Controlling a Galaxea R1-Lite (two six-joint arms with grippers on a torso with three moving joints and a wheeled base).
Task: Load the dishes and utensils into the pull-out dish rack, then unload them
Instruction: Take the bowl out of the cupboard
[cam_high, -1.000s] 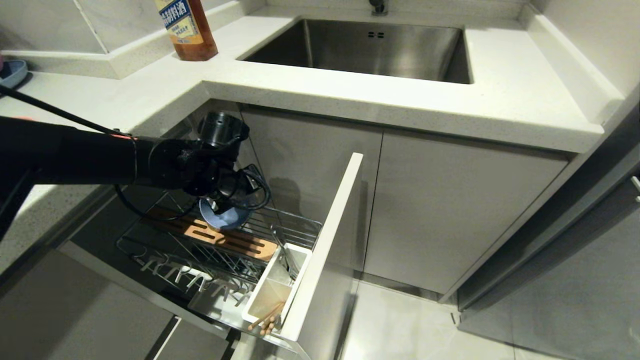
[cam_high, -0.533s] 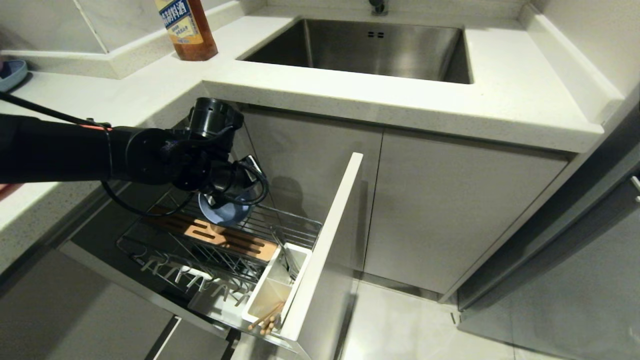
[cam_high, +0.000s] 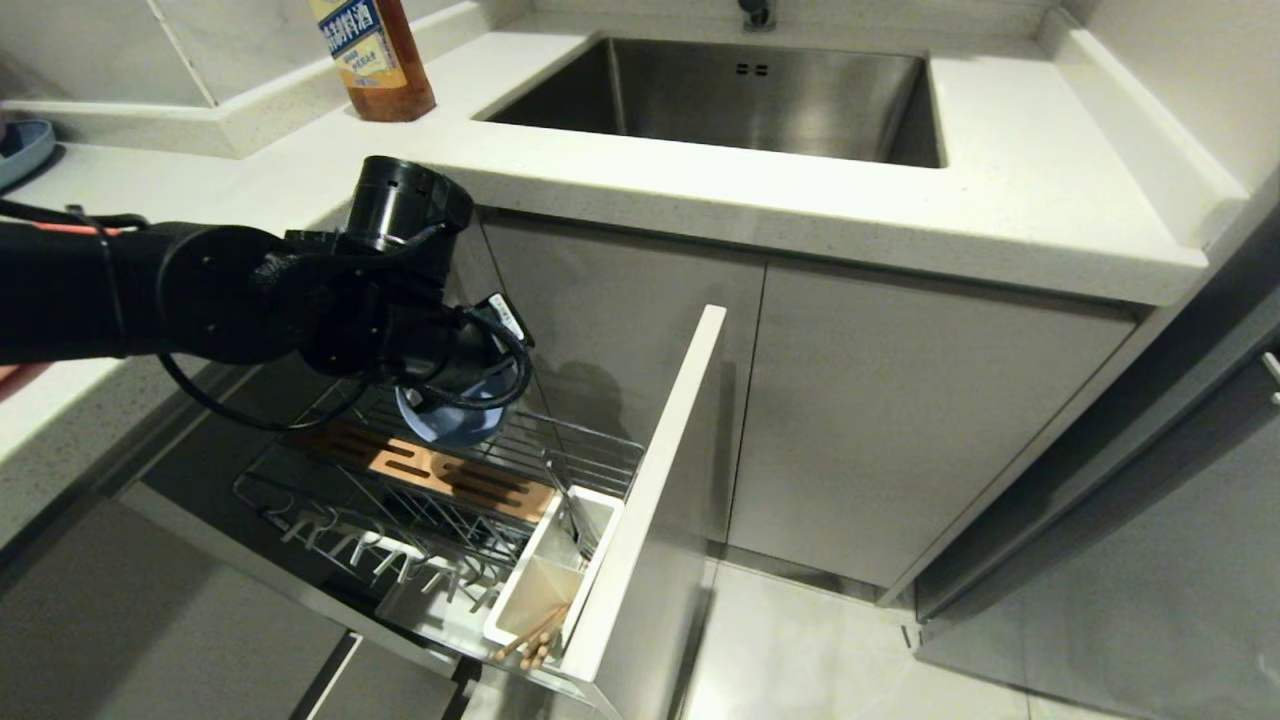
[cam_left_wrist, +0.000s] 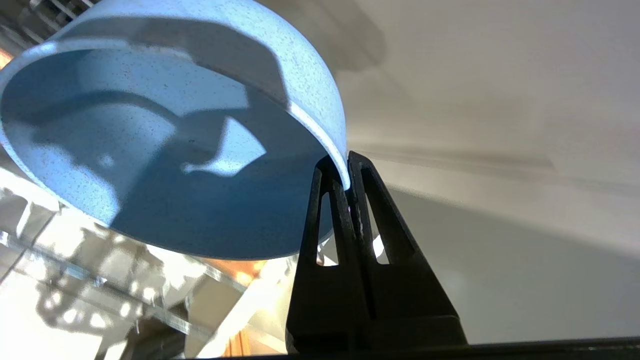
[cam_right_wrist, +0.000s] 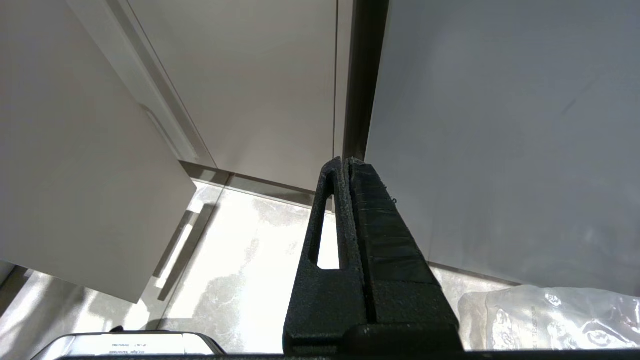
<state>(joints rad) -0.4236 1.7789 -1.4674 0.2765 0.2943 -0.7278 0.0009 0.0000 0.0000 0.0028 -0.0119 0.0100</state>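
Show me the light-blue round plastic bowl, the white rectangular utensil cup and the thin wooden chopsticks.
light-blue round plastic bowl (cam_left_wrist: 165, 150): left wrist view, inner wall.
white rectangular utensil cup (cam_high: 548, 585): head view, inner side wall.
thin wooden chopsticks (cam_high: 532, 640): head view, protruding ends.

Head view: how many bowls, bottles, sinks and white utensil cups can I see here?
Bowls: 1, the light-blue bowl, pinched by the left gripper.
Bottles: 1, the brown bottle.
Sinks: 1, the steel sink.
Utensil cups: 1, the white utensil cup.
Total: 4.

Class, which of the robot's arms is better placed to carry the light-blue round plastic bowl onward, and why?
Left. The left gripper is shut on the rim of the light-blue round plastic bowl, above the chrome wire rack. The right gripper hangs shut near the floor.
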